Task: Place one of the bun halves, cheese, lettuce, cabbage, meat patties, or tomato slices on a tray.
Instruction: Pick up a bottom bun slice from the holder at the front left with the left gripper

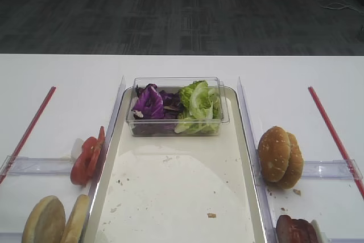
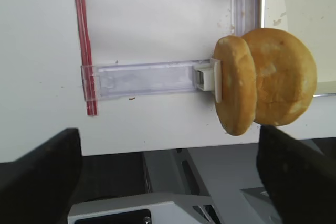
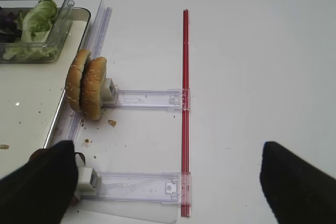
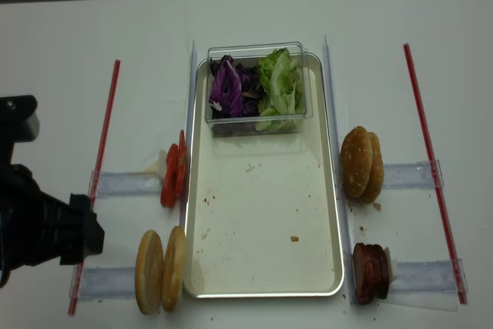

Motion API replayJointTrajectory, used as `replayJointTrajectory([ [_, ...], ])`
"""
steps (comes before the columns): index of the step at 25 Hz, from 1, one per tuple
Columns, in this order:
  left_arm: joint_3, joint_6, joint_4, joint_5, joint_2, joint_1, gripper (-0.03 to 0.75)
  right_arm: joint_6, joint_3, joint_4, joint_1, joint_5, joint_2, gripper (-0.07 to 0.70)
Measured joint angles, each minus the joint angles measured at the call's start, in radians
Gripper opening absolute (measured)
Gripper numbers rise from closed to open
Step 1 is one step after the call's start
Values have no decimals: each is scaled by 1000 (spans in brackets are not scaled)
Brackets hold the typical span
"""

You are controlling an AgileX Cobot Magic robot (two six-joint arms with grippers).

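Bun halves [image 2: 265, 80] standing on edge ahead of left end effector [image 2: 168, 177], propped by clear holder [image 2: 152, 78] for easy pinching; fingers spread wide, empty. Tray [image 4: 333, 213] floor bare.

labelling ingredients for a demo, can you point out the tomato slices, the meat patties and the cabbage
tomato slices [image 4: 172, 179]: realsense overhead view, on the red face of the upright stack.
meat patties [image 4: 370, 273]: realsense overhead view, on the dark stack's middle.
cabbage [image 1: 149, 102]: exterior high view, on the big purple leaf.

no readable text, labels or numbers
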Motion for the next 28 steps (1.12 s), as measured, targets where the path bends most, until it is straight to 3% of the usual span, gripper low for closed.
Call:
replayJointTrajectory([
  [15,0,18,-27,0,0,-21,608,0,0,0,0,0,0,692],
  [21,-2,-17,-66,-1,0,-126,568,6,0,0,0,0,0,692],
  [24,-22,-88,-66,-1,13,-221,562,0,0,0,0,0,0,692],
  [28,-56,-157,-66,-1,56,-296,561,0,0,0,0,0,0,692],
])
